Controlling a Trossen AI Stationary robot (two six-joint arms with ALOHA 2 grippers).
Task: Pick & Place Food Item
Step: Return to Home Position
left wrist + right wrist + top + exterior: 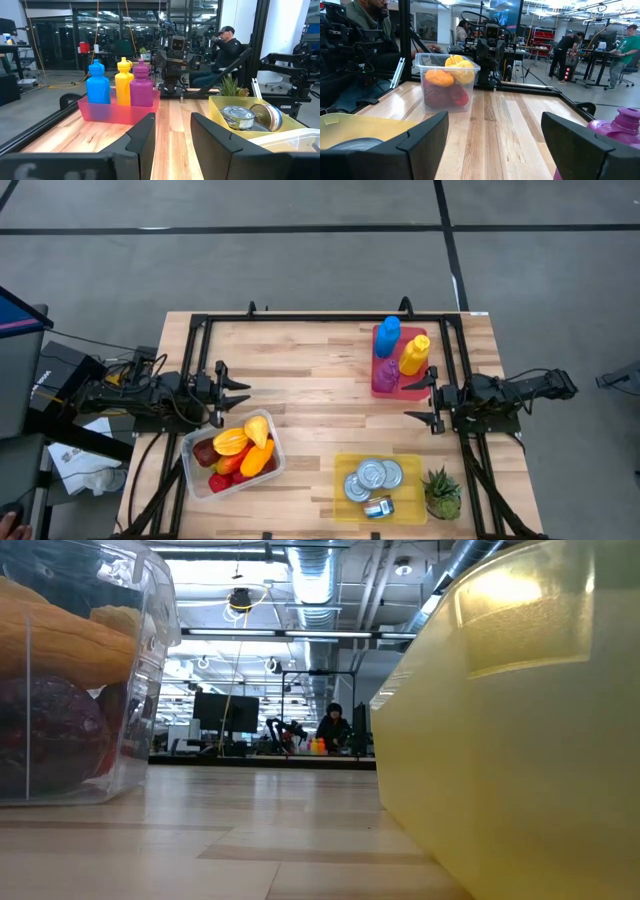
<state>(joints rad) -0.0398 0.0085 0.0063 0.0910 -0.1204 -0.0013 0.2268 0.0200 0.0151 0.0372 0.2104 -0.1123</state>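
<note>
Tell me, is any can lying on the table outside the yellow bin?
No: the high view shows the cans all lying inside the yellow bin, none on the wood around it.

Three silver-topped tuna cans (372,475) cluster, overlapping, inside the yellow bin (410,496). A blue-labelled can (378,507) lies on its side beside them, also in the bin.

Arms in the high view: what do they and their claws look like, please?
The left arm and right arm are black, built of jointed segments, with black cables trailing from them. The left claw and right claw each have two flat, dark, angular fingers. I see no markings.
</note>
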